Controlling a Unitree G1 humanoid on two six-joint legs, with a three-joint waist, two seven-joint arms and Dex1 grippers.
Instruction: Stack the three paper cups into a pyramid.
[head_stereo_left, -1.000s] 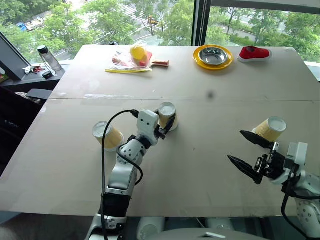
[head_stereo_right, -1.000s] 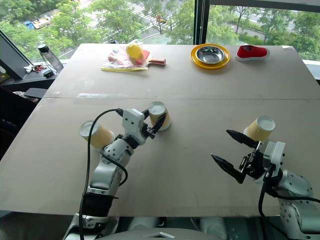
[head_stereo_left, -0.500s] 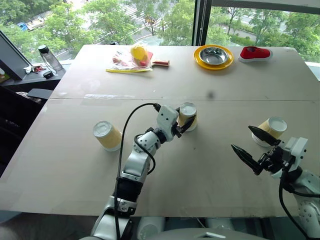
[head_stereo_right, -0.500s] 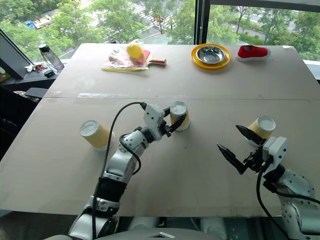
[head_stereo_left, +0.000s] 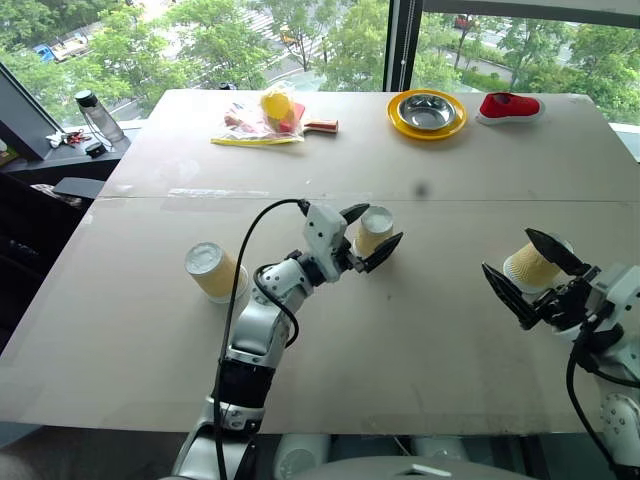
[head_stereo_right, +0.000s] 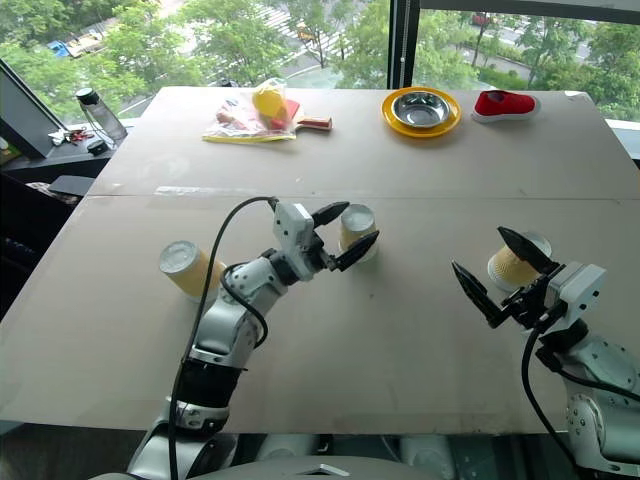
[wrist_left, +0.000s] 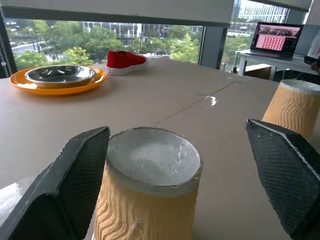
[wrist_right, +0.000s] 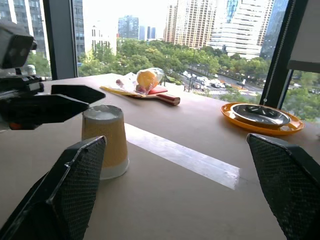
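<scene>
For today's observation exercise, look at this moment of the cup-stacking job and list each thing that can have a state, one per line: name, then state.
Middle cup: upside down on the table, between the open fingers, not gripped.
Left cup: upside down on the table, alone, unstacked.
Right cup: on the table, unstacked, framed by the right gripper's fingers.
Left gripper: open around the middle cup.
Right gripper: open, holding nothing.
Steel bowl: upright on its yellow plate.

Bright daylight from windows (head_stereo_left: 300, 40) behind pale matte tabletop (head_stereo_left: 420, 330); soft faint shadows; wrist views' near black fingers (wrist_left: 75, 175) blurred.
</scene>
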